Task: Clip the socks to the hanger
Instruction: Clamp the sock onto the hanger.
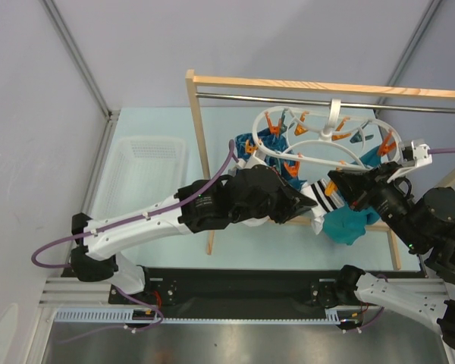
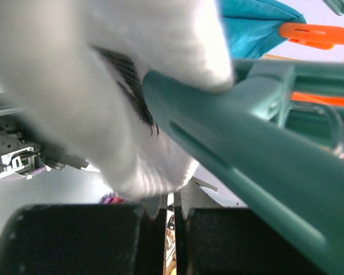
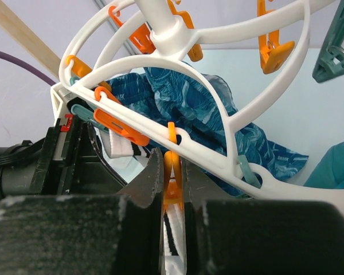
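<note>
The white oval hanger [image 1: 311,148] with orange clips hangs by its hook from the metal rail. One white sock with black cuff stripes [image 1: 324,199] is held up under its near ring. My left gripper [image 1: 307,203] is shut on the sock; in the left wrist view the sock [image 2: 103,86] fills the upper left above my closed fingertips [image 2: 173,200]. My right gripper [image 3: 172,177] is shut on an orange clip [image 3: 172,186] hanging from the hanger's ring [image 3: 218,154], with the striped sock [image 3: 172,246] just below the clip between my fingers. I make out two socks.
The wooden-framed rack with its metal rail [image 1: 288,97] spans the back. A blue patterned cloth [image 1: 250,144] and a teal garment [image 1: 347,225] hang from the hanger. A white basket [image 1: 140,178] stands at the left. A large teal clip [image 2: 264,149] crosses the left wrist view.
</note>
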Robot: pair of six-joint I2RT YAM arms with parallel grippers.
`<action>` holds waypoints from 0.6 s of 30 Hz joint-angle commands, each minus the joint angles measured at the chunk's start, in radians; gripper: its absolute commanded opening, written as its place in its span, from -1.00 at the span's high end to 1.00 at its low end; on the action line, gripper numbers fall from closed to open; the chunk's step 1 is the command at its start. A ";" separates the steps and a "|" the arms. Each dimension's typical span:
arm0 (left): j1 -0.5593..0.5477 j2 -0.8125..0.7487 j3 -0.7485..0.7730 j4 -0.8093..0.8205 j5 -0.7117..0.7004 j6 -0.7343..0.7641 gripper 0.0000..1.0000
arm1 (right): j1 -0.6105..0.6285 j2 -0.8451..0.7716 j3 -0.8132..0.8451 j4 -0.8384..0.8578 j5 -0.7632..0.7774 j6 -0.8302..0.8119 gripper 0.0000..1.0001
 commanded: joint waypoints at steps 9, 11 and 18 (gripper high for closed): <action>0.000 -0.088 -0.054 0.101 -0.014 0.024 1.00 | 0.009 -0.027 -0.034 -0.161 -0.038 -0.022 1.00; -0.003 -0.088 -0.054 0.101 -0.014 0.029 1.00 | 0.009 -0.028 -0.034 -0.161 -0.041 -0.021 1.00; -0.008 -0.093 -0.077 0.167 0.009 0.041 1.00 | 0.009 -0.050 -0.038 -0.146 -0.041 -0.015 1.00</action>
